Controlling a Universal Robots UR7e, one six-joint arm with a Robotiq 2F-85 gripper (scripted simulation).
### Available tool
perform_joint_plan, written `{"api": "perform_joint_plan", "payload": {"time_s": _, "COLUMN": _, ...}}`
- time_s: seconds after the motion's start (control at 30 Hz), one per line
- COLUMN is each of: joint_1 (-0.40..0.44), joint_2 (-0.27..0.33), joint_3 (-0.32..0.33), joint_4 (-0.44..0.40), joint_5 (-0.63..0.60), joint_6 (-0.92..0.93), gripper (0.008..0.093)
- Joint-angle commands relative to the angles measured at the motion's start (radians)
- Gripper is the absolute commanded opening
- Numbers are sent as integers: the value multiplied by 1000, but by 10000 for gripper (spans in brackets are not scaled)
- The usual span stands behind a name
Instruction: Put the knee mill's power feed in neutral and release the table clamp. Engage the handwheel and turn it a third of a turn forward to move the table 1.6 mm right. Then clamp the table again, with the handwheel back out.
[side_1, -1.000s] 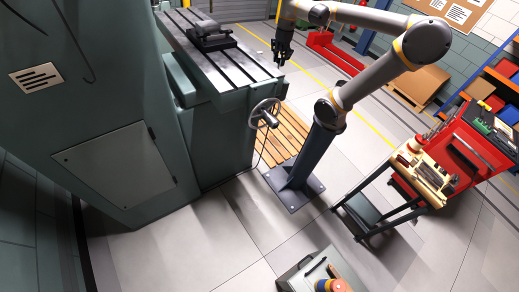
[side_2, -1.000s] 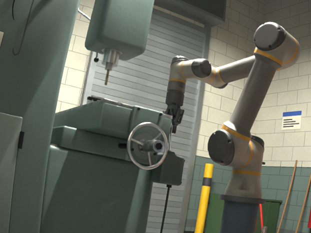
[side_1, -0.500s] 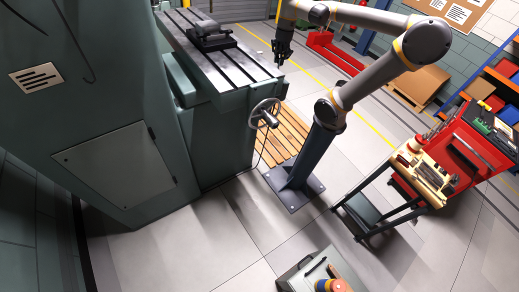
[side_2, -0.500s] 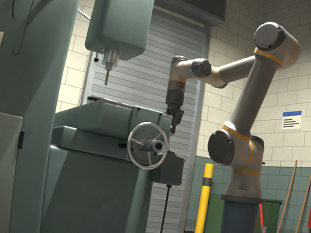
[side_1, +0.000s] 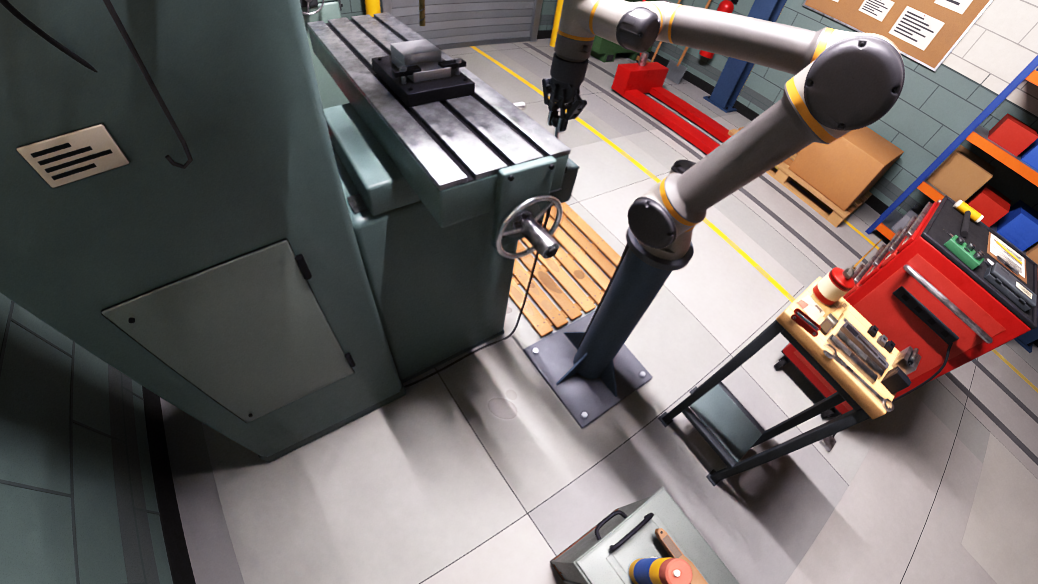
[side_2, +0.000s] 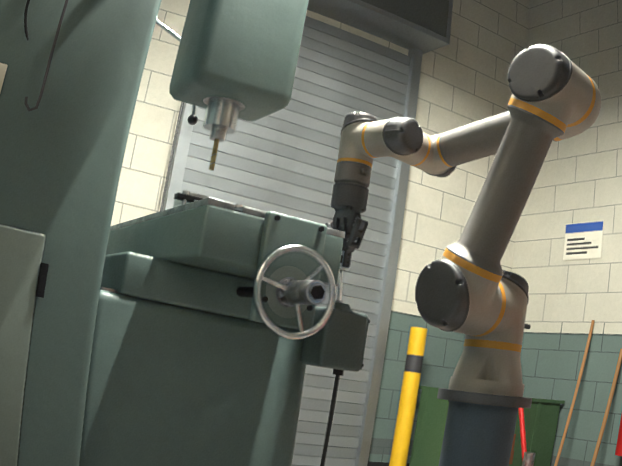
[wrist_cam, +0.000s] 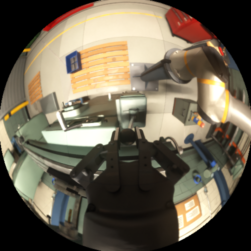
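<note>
My gripper (wrist_cam: 127, 136) hangs at the front right corner of the mill table (side_1: 435, 109), pointing down, and it is closed around the dark ball knob (wrist_cam: 127, 137) of a lever whose shaft runs down to the green power feed box (wrist_cam: 131, 106) below. From the side cameras the gripper (side_1: 562, 116) (side_2: 350, 246) sits just off the table's edge, and the knob is hidden there. The spoked handwheel (side_1: 528, 226) (side_2: 296, 291) stands on the table's right end, below and left of my gripper, its handle pointing outward. A vise (side_1: 421, 71) sits on the table.
Behind the mill a grey roller door (side_2: 311, 176) closes the wall. A wooden duckboard (side_1: 562, 272) lies on the floor under the handwheel, beside my arm's pedestal (side_1: 588, 363). A red tool cart (side_1: 936, 290) and a tool stand (side_1: 835, 349) are to the right.
</note>
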Motion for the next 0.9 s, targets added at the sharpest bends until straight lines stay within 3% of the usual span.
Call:
{"api": "perform_joint_plan", "payload": {"time_s": 0.0, "joint_1": 0, "joint_2": 0, "joint_3": 0, "joint_4": -1, "joint_5": 0, "joint_6": 0, "gripper": 80}}
{"api": "perform_joint_plan", "payload": {"time_s": 0.87, "joint_1": 6, "joint_2": -20, "joint_3": 16, "joint_4": -20, "joint_5": -6, "joint_6": 6, "gripper": 80}}
